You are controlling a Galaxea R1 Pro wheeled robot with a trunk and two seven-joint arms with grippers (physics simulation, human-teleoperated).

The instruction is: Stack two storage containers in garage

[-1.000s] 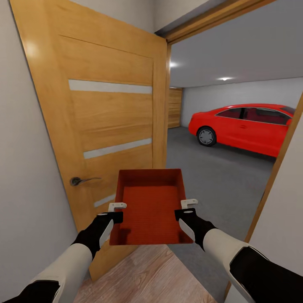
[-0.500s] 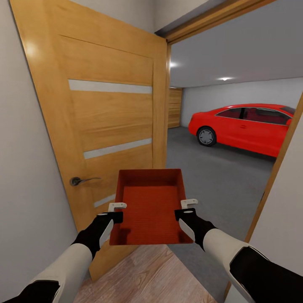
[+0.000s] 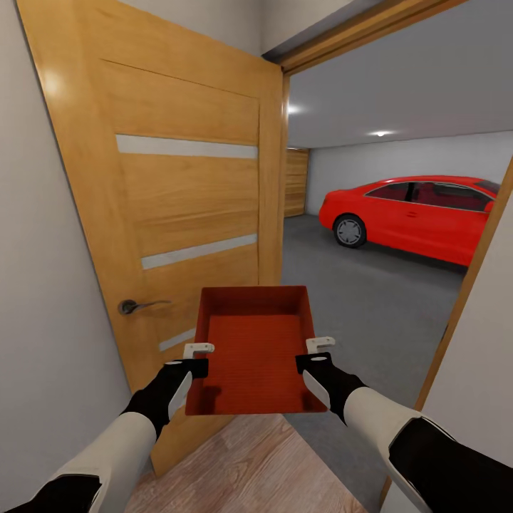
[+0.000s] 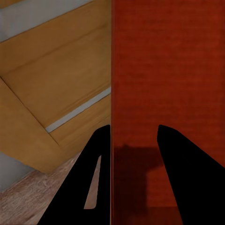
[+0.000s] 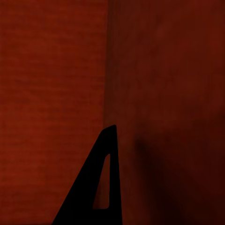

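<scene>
A doorway is framed ahead, with a wood door (image 3: 164,185) swung open at the left and the garage beyond it, where a dark grey floor (image 3: 370,299) stretches to a red car (image 3: 420,217) parked near the far white wall. Light wood planks (image 3: 249,470) are seen underfoot, so the threshold is judged not yet crossed. One orange-red container (image 3: 255,353) is held level in front of the trunk, between the two arms and well above the planks, its open top up and its long axis pointing into the garage. The left gripper (image 3: 191,365) is clamped over the container's left wall near the close end, one finger (image 4: 96,187) outside and one inside, as the left wrist view shows. The right gripper (image 3: 313,360) is set on the right wall at the matching spot; in the right wrist view one finger (image 5: 101,187) is seen against the red surface, and the hold is judged closed on the wall. The paired grip at opposite walls is probably chosen to keep the wide bin from tipping during the drive, and the narrow end leads so that the door frame can be cleared. The container appears empty. The second container is not accounted for here.
</scene>
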